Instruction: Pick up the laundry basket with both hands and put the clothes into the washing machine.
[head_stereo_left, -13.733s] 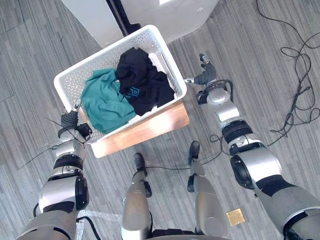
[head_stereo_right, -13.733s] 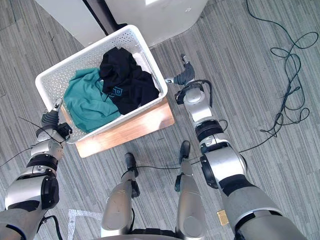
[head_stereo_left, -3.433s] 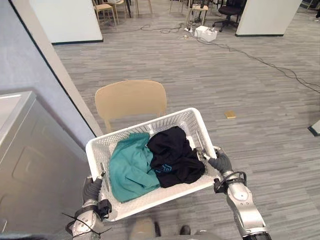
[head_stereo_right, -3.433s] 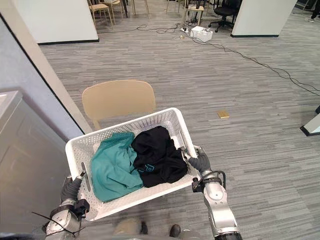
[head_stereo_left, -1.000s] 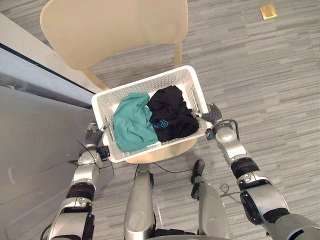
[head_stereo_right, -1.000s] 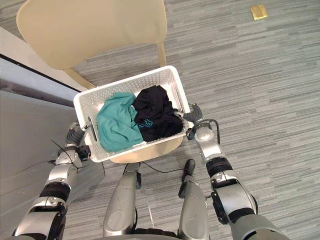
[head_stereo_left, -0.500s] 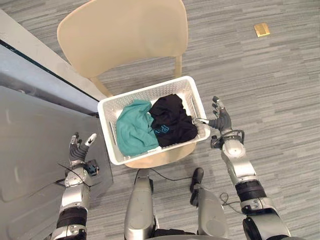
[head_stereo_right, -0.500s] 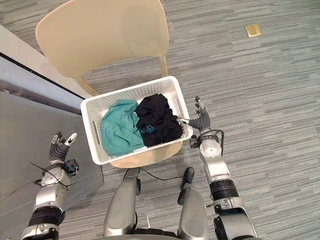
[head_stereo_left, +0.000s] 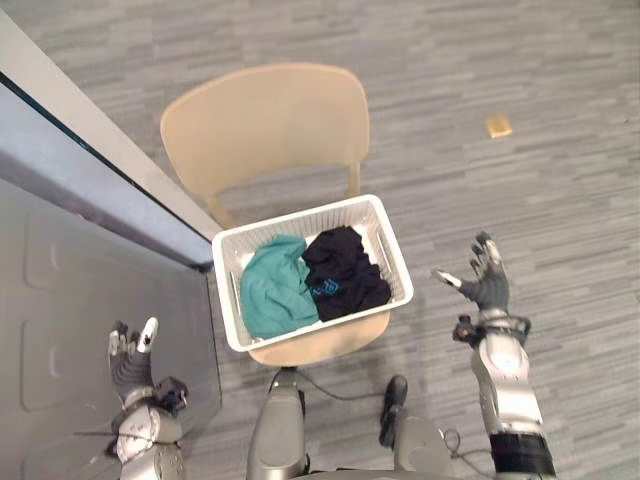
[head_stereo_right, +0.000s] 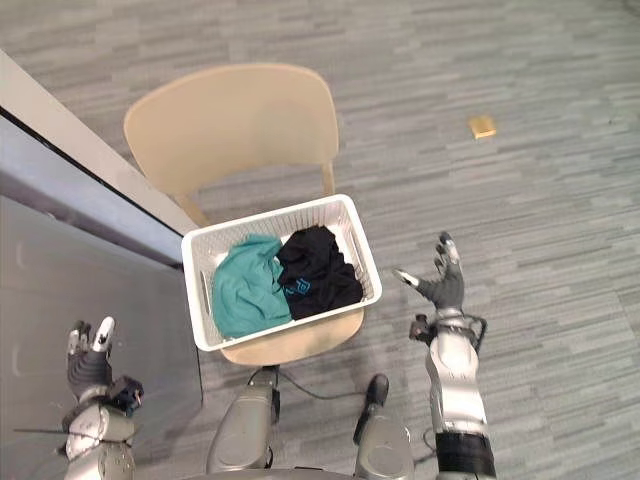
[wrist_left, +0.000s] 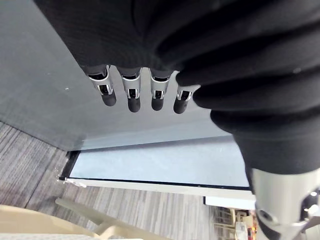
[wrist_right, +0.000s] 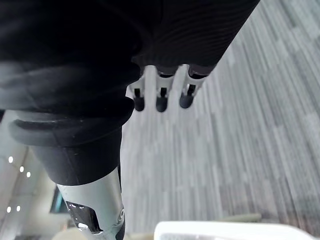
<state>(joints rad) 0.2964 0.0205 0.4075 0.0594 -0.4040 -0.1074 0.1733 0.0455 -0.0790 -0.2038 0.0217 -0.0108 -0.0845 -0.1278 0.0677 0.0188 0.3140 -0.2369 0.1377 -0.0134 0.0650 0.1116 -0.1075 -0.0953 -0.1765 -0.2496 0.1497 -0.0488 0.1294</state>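
Note:
The white laundry basket (head_stereo_left: 392, 262) rests on the seat of a tan chair (head_stereo_left: 265, 125), with a teal garment (head_stereo_left: 272, 291) and a black garment (head_stereo_left: 343, 273) lying inside it. My left hand (head_stereo_left: 130, 358) is open at the lower left, well clear of the basket, in front of the grey washing machine (head_stereo_left: 70, 290). Off to the basket's right, my right hand (head_stereo_left: 484, 285) is open with straight fingers and holds nothing. In the wrist views the left fingers (wrist_left: 131, 96) and the right fingers (wrist_right: 161, 99) are straight.
The grey washing machine front takes up the left side. A pale wall edge (head_stereo_left: 60, 115) runs diagonally behind it. A small yellow square (head_stereo_left: 497, 125) lies on the grey plank floor at the far right.
Both hands have drawn away from the basket, the left toward the lower left, the right out to the right. The basket stays on the chair seat. The camera has shifted.

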